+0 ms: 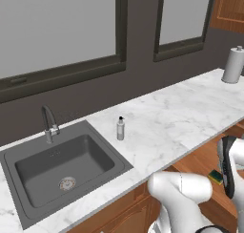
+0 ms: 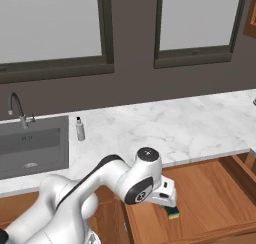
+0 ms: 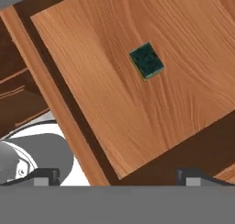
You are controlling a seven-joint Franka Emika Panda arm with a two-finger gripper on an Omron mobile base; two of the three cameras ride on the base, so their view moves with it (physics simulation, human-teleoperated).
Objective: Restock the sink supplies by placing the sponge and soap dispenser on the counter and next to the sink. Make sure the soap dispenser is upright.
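Where the hand view looks down into the open wooden drawer (image 3: 137,103), the small rectangular sponge (image 3: 146,61) with its dark green scrub layer uppermost lies flat on the drawer floor, well ahead of the two-finger gripper (image 3: 117,176) and apart from it. The two dark fingertips (image 3: 46,176) stand wide apart at the bottom of that view, with nothing between them.

In the left base view most of the sponge (image 1: 215,176) shows just beside the white arm, green on top and yellow below. In the right base view the hand hides only part of it (image 2: 173,214).

The drawer (image 2: 200,198) holds the sponge alone. The slim pale grey soap dispenser (image 1: 120,128) with a black pump top stands upright on the white marble counter (image 1: 181,117), just beside the dark grey recessed sink (image 1: 62,165).
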